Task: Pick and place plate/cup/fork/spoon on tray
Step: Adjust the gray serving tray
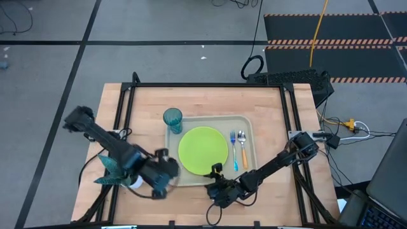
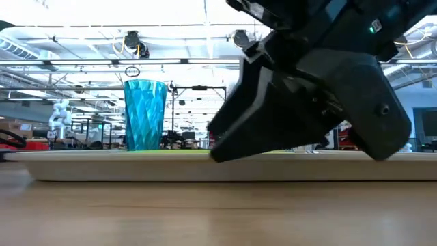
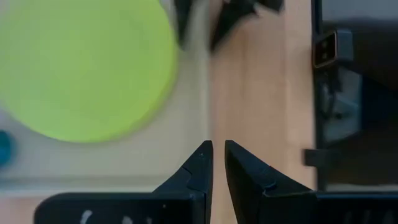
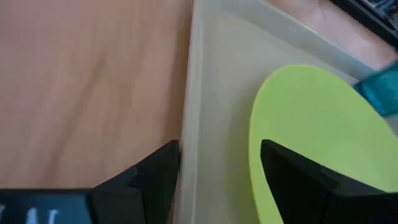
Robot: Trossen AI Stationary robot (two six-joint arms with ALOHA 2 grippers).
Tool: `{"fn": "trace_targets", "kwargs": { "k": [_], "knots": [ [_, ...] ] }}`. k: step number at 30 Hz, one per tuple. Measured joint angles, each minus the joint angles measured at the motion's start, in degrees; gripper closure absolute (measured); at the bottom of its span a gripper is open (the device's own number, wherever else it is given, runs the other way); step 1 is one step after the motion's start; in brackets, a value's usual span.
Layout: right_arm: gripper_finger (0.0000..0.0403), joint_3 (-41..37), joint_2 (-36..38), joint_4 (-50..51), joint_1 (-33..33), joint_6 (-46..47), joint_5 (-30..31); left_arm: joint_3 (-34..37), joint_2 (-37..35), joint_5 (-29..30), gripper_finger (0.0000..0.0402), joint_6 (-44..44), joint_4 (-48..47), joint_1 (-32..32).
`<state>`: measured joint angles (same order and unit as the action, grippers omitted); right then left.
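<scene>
The large beige rectangular tray (image 1: 249,124) sits mid-tabletop, holding the flat round lime-green plate (image 1: 203,149), the translucent teal tumbler cup (image 1: 172,119) in its far-left corner, and the blue-handled fork (image 1: 233,144) beside the orange-handled spoon (image 1: 242,147) along its right side. The right hand (image 1: 217,170), fingers spread and empty, straddles the tray's near rim. The left hand (image 1: 166,172), nearly clenched and empty, hovers near the tray's near-left corner.

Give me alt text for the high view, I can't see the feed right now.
Seen from above, a large beige rectangular tray on a wooden table holds a flat lime-green plate, a translucent teal cup, a blue-handled fork and an orange-handled spoon. The right hand hangs open at the tray's near edge by the plate; the left hand is nearly shut at the tray's left corner.
</scene>
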<state>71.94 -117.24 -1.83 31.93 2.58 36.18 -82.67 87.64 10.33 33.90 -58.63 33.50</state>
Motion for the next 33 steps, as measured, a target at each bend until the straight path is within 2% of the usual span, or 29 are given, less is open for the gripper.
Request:
{"fn": "trace_targets", "kwargs": {
  "k": [8, 13, 18, 23, 33],
  "knots": [
    [0.0184, -0.02, 5.31, 3.15, 4.04, -0.27, 4.5, -2.04, 14.59, -12.22, 0.036, 5.56, -0.5, 1.7],
    [0.0184, 0.0, 9.31, 2.35, 7.39, -0.17, 4.73, -2.04, 18.32, -10.0, 0.036, 8.27, 0.27, 1.9],
    [0.0184, -0.01, 10.16, 2.51, 9.65, -0.46, 4.69, -2.04, 20.24, -8.14, 0.036, 8.26, 3.1, 0.93],
    [0.0184, -0.02, 10.26, 3.13, 10.14, -0.97, 7.4, -2.1, 23.15, -10.41, 0.036, 8.03, 6.01, 0.51],
    [0.0184, -0.02, 10.26, 3.46, 10.2, 0.84, 7.4, -1.99, 27.53, -10.67, 0.036, 9.12, 5.47, 1.05]
  ]
}}
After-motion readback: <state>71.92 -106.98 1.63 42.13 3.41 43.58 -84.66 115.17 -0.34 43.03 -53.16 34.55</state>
